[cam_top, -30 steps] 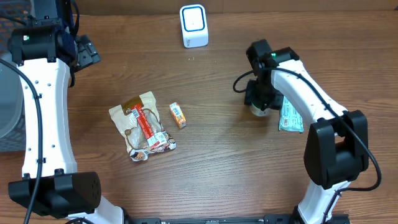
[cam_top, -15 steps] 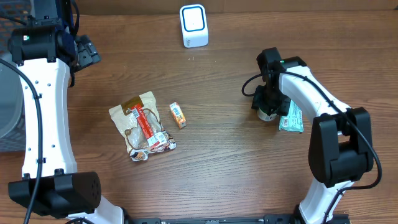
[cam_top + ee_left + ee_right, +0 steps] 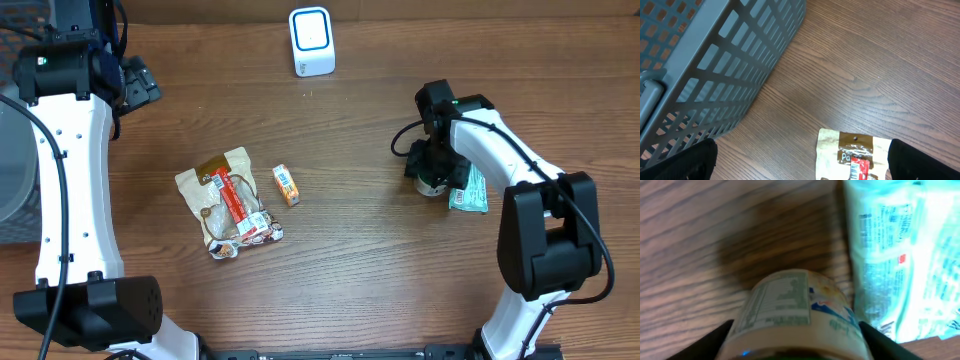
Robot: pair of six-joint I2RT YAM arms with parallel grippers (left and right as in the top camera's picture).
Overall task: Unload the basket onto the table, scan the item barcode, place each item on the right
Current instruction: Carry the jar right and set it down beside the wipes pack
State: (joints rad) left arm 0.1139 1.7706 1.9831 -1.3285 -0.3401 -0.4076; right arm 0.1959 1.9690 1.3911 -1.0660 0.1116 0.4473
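A small white cup with a printed label (image 3: pixel 790 305) stands on the table between the fingers of my right gripper (image 3: pixel 797 341). The fingers flank it closely, and I cannot make out whether they still press on it. From overhead the right gripper (image 3: pixel 432 172) sits over the cup (image 3: pixel 432 185), just left of a teal packet (image 3: pixel 470 190). The white barcode scanner (image 3: pixel 311 41) stands at the table's far edge. My left gripper (image 3: pixel 802 161) hangs open and empty, high over the table's left side.
A tan snack bag with a red wrapper on it (image 3: pixel 228 200) and a small orange box (image 3: pixel 286 185) lie left of centre. A grey slatted basket (image 3: pixel 705 65) stands at the left edge. The teal packet (image 3: pixel 900 255) lies right beside the cup.
My right arm carried the cup a short way right and toward the near edge, stopping beside the teal packet. The left arm has not moved.
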